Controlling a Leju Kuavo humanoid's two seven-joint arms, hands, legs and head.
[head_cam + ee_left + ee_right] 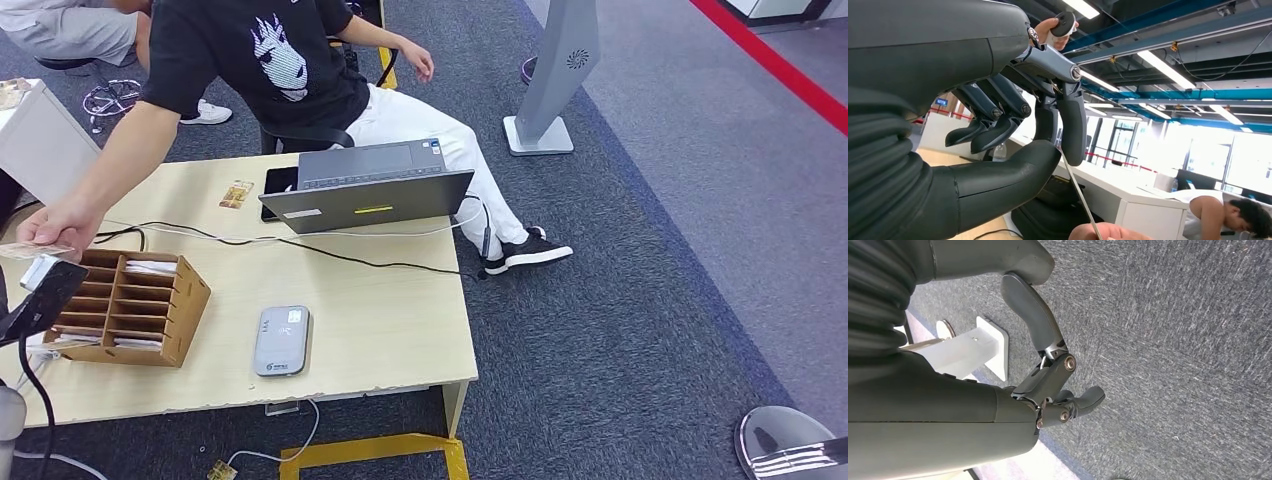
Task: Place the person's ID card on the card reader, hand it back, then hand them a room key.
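Note:
At the table's left edge my left hand [38, 300] pinches a thin card [32, 250] between thumb and a finger. The left wrist view shows that card [1077, 192] edge-on, running from my left hand [1048, 145] down to the person's fingertips [1108, 232], which also hold it. The person's hand [55, 225] reaches in from a seat behind the table. The grey card reader [281, 340] lies flat near the table's front edge with nothing on it. My right hand [1058, 365] hangs over dark carpet with fingers loosely apart and nothing in them.
A wooden slotted box [150, 300] with white cards stands right of my left hand. An open grey laptop [365, 190] sits at the back, with cables crossing the table [400, 330]. A small orange card [237, 194] lies near it. A grey floor stand [555, 80] stands to the right.

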